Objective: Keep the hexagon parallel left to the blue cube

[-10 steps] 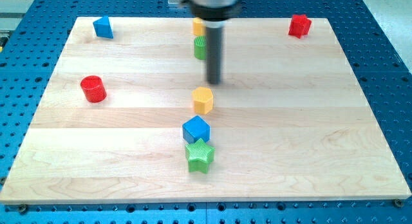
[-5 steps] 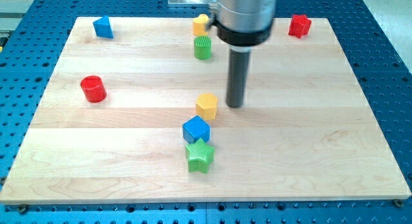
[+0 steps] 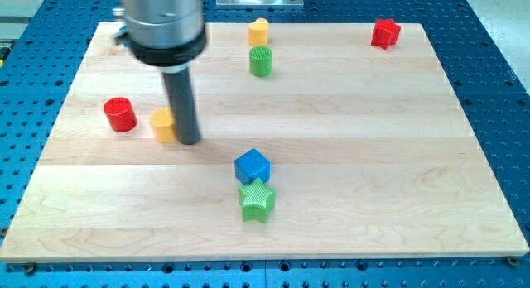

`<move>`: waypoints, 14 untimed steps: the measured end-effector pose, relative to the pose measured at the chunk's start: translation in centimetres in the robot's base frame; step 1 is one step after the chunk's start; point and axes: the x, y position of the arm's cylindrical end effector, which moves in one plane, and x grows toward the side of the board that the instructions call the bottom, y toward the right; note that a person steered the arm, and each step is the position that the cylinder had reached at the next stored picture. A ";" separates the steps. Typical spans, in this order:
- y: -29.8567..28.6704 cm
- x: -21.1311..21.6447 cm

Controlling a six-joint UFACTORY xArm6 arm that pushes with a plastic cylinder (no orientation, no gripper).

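Observation:
The yellow hexagon (image 3: 163, 124) lies left of centre on the wooden board, just right of the red cylinder (image 3: 120, 114). My tip (image 3: 189, 141) touches the hexagon's right side. The blue cube (image 3: 252, 166) sits near the board's middle, lower and well to the right of the hexagon, with the green star (image 3: 256, 200) touching it from below. The rod hides part of the hexagon's right edge.
A green cylinder (image 3: 261, 61) and a small yellow block (image 3: 259, 31) sit at top centre. A red block (image 3: 384, 32) is at the top right. The arm's wide body covers the top left of the board (image 3: 397, 156).
My tip swept from right of the hexagon to the left, pushing the hexagon from above the blue cube over next to the red cylinder. The arm now hides the blue block at top left.

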 end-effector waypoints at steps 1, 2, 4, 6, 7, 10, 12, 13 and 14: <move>-4.8 -0.3; -4.8 -2.9; -7.6 -6.9; -17.7 -10.5; -15.4 -7.5; -7.0 -2.5; -1.0 -5.1; 2.1 -4.6; 0.6 -2.9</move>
